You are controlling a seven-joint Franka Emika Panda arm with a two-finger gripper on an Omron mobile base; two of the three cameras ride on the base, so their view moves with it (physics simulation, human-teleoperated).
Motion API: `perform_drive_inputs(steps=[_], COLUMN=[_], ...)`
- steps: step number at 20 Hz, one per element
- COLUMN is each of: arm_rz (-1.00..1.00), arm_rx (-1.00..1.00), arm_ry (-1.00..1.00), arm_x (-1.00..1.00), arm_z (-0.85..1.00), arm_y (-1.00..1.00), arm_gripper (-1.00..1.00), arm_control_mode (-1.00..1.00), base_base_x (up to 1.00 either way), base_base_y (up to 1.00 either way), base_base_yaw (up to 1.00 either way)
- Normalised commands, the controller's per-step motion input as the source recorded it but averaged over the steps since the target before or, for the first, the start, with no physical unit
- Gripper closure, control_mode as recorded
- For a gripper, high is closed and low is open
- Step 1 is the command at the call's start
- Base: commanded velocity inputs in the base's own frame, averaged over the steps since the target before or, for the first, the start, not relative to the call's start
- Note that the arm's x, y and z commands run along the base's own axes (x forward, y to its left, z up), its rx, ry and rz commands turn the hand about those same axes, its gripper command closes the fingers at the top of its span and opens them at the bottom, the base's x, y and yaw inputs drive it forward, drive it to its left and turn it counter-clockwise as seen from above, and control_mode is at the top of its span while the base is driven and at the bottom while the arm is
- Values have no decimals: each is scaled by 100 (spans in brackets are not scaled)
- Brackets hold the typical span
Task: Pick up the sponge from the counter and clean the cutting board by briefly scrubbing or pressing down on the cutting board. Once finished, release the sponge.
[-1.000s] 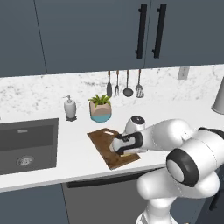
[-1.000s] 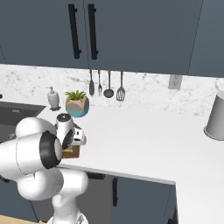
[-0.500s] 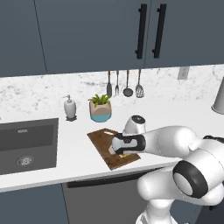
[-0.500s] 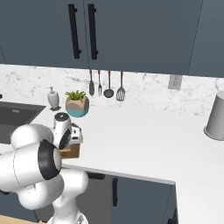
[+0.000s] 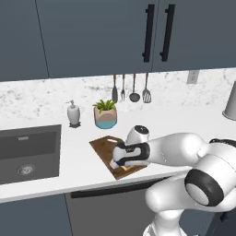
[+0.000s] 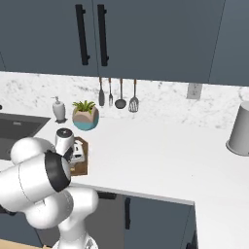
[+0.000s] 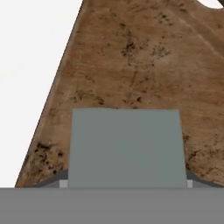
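Observation:
The sponge (image 7: 126,146) shows its grey-green scrub top in the hand view, clamped at both sides by my gripper (image 7: 126,182). Under it lies the stained brown cutting board (image 7: 131,57), with white counter (image 7: 30,65) to the left. From the left base view, my gripper (image 5: 118,162) points down over the front part of the cutting board (image 5: 102,144), and a strip of yellow sponge (image 5: 122,168) peeks out below it. From the right base view, the gripper (image 6: 78,155) sits above the cutting board (image 6: 81,168). Contact between sponge and board cannot be told.
A dark sink (image 5: 30,154) is set into the counter to the left. A soap dispenser (image 5: 73,114) and potted plant (image 5: 105,114) stand behind the board, below hanging utensils (image 5: 133,87). A grey canister (image 6: 239,129) stands far right on the counter (image 6: 160,151).
The hand with the sponge has slid a little toward the front left of the board, and the elbow has swung out to the right. The board has shifted slightly.

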Motion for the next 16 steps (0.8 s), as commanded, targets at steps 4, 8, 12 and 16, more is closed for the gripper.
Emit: perform_drive_inputs(steps=[4,8,12,16], arm_rz=[0,2,15,17], arm_rx=[7,8,0,0], arm_ry=[0,0,1,5], arm_x=[-16,-54,-42,-15], arm_z=[-10,0,-10,-42], arm_y=[0,11,20,29], arm_gripper=[100,100,100,100], arm_control_mode=[-100,-100,-100,-100], base_base_x=[0,0,0,0], base_base_y=[0,0,0,0], base_base_yaw=[0,0,0,0])
